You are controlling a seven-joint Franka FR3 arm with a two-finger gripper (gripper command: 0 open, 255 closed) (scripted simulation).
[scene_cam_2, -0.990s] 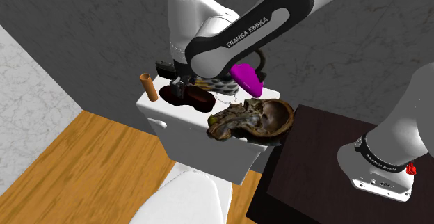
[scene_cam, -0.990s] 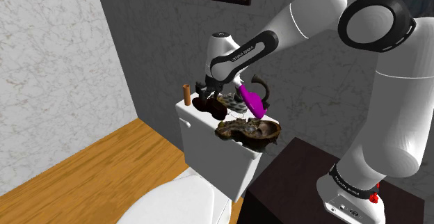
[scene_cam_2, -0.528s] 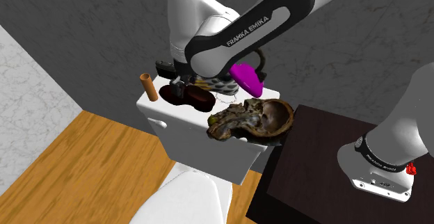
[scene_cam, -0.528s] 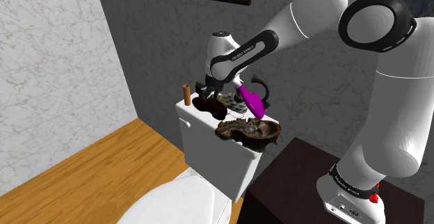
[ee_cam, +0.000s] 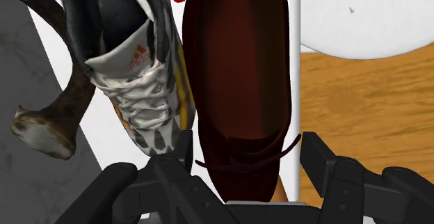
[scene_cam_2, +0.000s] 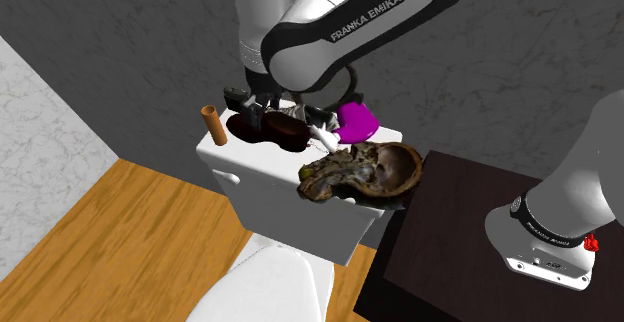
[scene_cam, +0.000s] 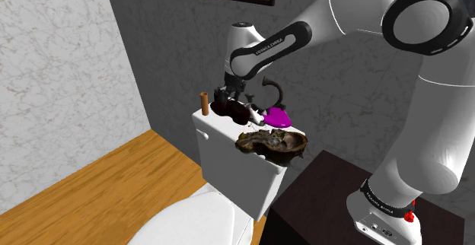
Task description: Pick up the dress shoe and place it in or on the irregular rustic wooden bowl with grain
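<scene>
The dark brown dress shoe [ee_cam: 240,83] lies on the white toilet tank lid [scene_cam: 221,141], seen also in the shoulder view [scene_cam: 233,112] and the second exterior view [scene_cam_2: 268,130]. My gripper [ee_cam: 247,153] is open and straddles the shoe's laced end, one finger on each side; the finger on the floor side stands clear of it. From outside, the gripper [scene_cam: 228,99] [scene_cam_2: 262,110] hangs just over the shoe. The rough brown wooden bowl [scene_cam: 275,144] [scene_cam_2: 368,168] rests on the lid's end nearest the stand, a short way from the shoe.
A white and grey sneaker [ee_cam: 139,83] lies right beside the dress shoe. A purple object [scene_cam: 278,116] [scene_cam_2: 357,120] and a dark curved piece [scene_cam: 274,91] sit behind the bowl. A brown cylinder [scene_cam: 204,103] stands at the lid's far end. Below are the toilet seat [scene_cam_2: 265,285] and wood floor [scene_cam: 84,186].
The arm's wrist has swung upward and the hand has turned, raising the gripper a little, still astride the dress shoe. The shoe and bowl stay on the lid.
</scene>
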